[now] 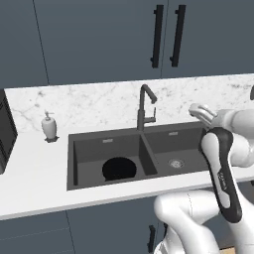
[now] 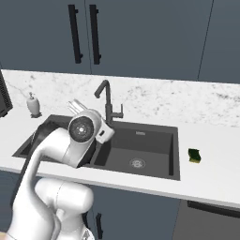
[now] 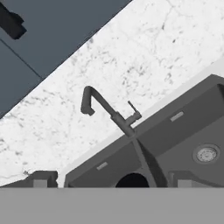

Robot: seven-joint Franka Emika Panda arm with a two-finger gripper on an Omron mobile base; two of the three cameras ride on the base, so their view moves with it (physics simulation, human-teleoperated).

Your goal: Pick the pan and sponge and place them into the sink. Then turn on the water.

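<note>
- Black pan flat in the left basin of the sink, low and just ahead of the pincer.
- Jaws spread wide, nothing between them.
- Faucet straight ahead, spout dry.
- Yellow-green sponge on the counter, well off to the right, past the sink's edge.
</note>
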